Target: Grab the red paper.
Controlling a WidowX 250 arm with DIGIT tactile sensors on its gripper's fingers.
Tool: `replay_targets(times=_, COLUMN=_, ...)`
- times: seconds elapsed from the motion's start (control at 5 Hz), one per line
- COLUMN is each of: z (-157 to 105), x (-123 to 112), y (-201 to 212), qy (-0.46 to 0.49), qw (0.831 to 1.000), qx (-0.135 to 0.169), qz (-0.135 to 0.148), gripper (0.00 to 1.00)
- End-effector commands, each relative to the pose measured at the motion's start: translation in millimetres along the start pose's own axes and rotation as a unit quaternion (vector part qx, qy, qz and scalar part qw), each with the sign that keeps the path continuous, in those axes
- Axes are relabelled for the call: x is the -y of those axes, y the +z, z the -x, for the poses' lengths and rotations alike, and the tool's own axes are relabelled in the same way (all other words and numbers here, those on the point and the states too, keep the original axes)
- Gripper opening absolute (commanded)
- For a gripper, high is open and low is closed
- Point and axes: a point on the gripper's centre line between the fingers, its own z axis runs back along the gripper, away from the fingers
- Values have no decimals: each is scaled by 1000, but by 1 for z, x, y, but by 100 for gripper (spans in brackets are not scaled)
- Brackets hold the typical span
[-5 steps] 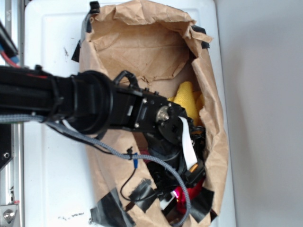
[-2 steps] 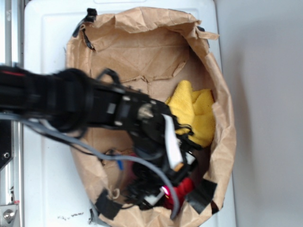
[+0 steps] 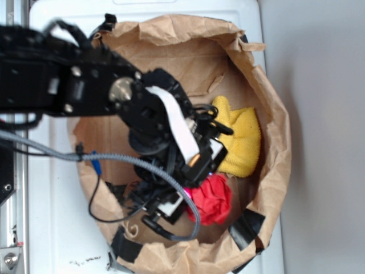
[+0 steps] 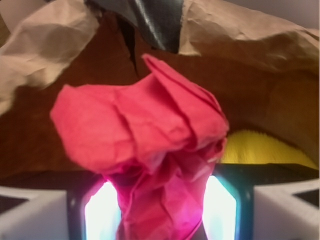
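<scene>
The red paper (image 4: pixel 145 150) is a crinkled bright wad, pinched at its lower end between the closed fingers (image 4: pixel 102 215), inside the brown bag (image 3: pixel 274 165) beside the yellow cloth (image 3: pixel 242 140).

A big crumpled brown paper bag (image 3: pixel 268 142) lies open on a white tabletop (image 3: pixel 63 228), its rim patched with strips of black tape (image 3: pixel 246 227). Inside it, toward the right wall, sits a yellow terry cloth (image 3: pixel 242 140), folded in soft lumps; the wrist view shows its yellow edge (image 4: pixel 260 147) low under the bag's brown wall (image 4: pixel 270 85).
</scene>
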Motion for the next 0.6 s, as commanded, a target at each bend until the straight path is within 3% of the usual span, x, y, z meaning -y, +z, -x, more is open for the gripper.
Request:
replay_targets(times=0.0, z=-26, x=4, y=56, qy=-11, qw=984, qx=-122, qz=-126, gripper=0)
replay_targets(times=0.4, z=-20, x=10, y=69, qy=-7, qw=967, qx=-149, qz=-205, gripper=0)
